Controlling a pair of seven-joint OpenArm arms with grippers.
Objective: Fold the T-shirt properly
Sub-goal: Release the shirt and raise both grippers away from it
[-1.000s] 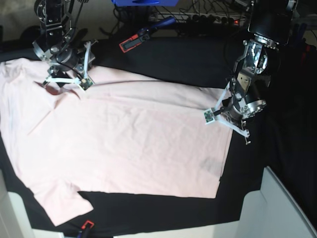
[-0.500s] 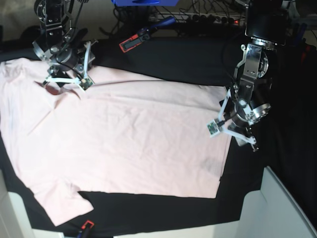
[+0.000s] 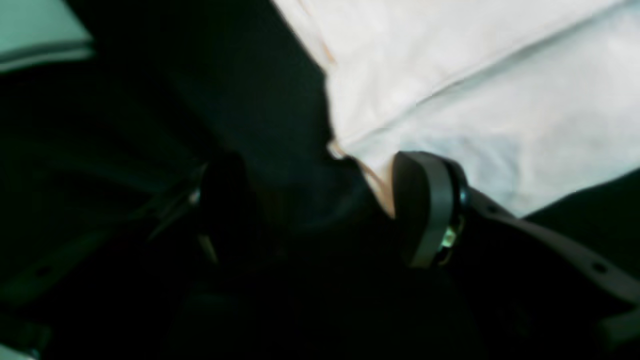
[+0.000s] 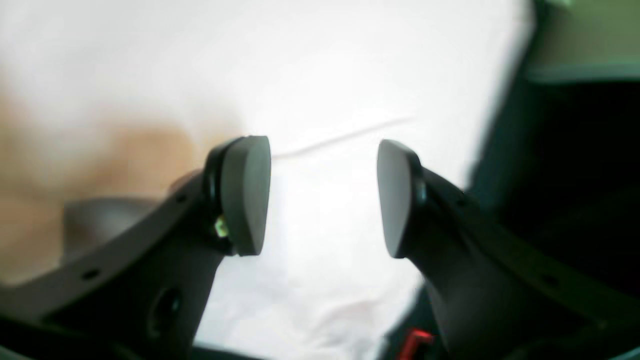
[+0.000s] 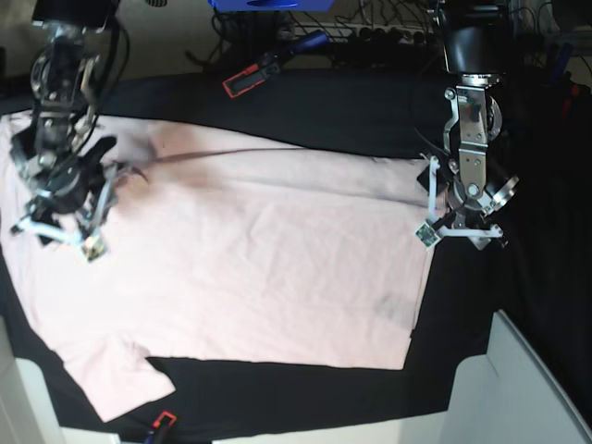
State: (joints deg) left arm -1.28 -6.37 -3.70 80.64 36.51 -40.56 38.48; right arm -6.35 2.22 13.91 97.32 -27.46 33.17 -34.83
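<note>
One side is folded over; the T-shirt (image 5: 240, 250) lies flat on the desk (image 5: 333, 106); left fingers (image 3: 425, 210) spread at its hem; right fingers (image 4: 245, 195) spread above it, holding nothing.

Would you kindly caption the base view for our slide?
Pink T-shirt partly folded on black cloth, both open grippers at its opposite edges.

The T-shirt (image 5: 240, 250) lies partly folded on the table cloth (image 5: 351, 111), running between the 2 grippers. The left gripper (image 5: 460, 228) sits just off its hem edge, over bare cloth. The right gripper (image 5: 57, 231) hangs above the shirt's far end, near a sleeve. Behind both, past the shirt, lies a clamp (image 5: 254, 74).
</note>
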